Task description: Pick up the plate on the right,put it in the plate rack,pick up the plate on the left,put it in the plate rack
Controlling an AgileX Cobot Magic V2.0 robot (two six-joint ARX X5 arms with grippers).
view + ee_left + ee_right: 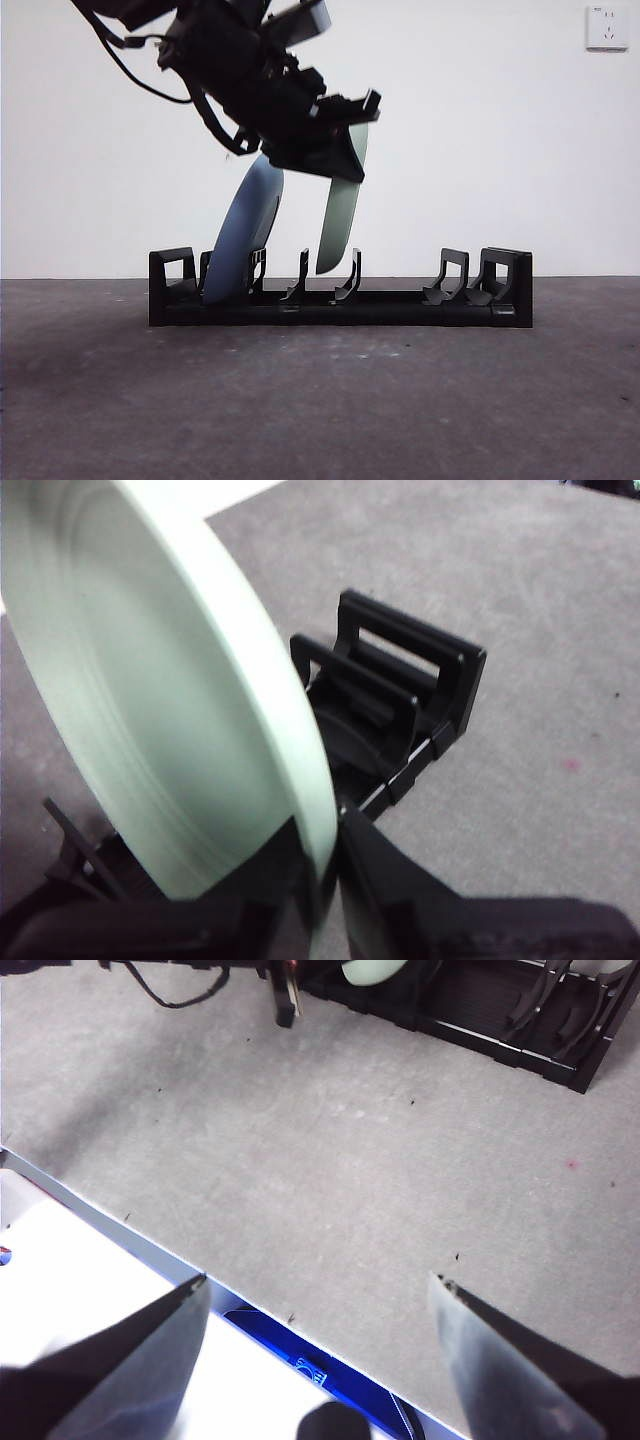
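Note:
The long black plate rack (340, 305) stands across the table. A pale blue plate (245, 235) leans in its left slots. My left gripper (335, 150) comes down from the upper left, shut on the rim of a pale green plate (340, 225). That plate hangs nearly upright, its lower edge between two middle prongs and above the rack's base. In the left wrist view the green plate (150, 700) fills the left part of the picture, pinched at my left gripper (325, 880), with the rack's looped end (410, 680) behind. My right gripper (320, 1295) is open and holds nothing, far from the rack (500, 1020).
A wall socket (607, 27) sits at the upper right of the white wall. Below the right gripper lies a white surface with a blue edge (90, 1260). A black cable (190, 995) hangs from my left arm above the rack.

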